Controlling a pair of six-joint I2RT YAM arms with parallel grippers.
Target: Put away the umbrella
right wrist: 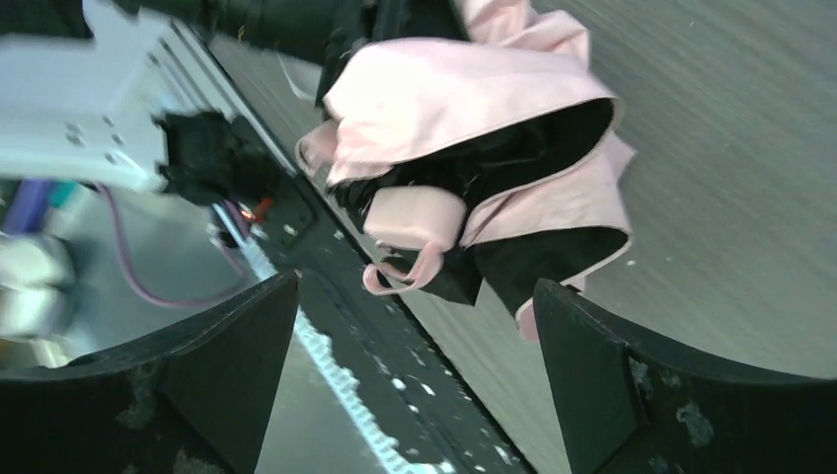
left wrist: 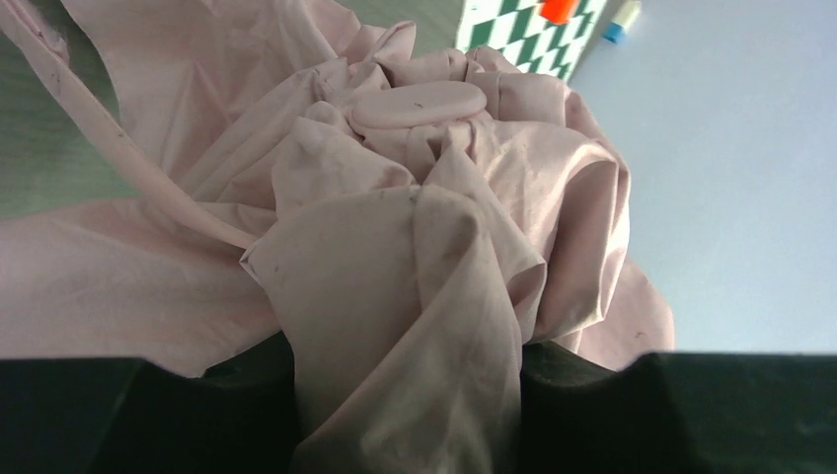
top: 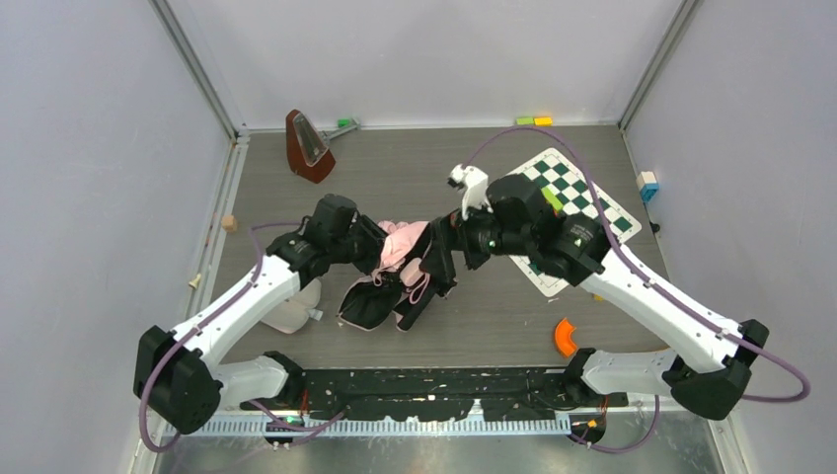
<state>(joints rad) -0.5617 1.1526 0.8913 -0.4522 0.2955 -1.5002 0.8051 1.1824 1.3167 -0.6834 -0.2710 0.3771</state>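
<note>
Left gripper (left wrist: 407, 380) pinches a gathered pink fold of the umbrella (top: 393, 281), crumpled at the middle of the table (top: 513, 316), with the right gripper (top: 449, 247) spread wide and empty at its 2 o'clock, so a firm pinch and a low, centred grasp near the pink handle (right wrist: 415, 217) should stop folds spilling

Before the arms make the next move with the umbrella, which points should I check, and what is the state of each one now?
1. The left gripper pinches the umbrella by its canopy: ok.
2. The right gripper is open and holds nothing: ok.
3. The pink handle lies in plain view ahead of the right gripper: ok.
4. The canopy is folded neatly: not ok, it is bunched and loose.
5. The left hold is firm enough to lift: cannot tell.
</note>
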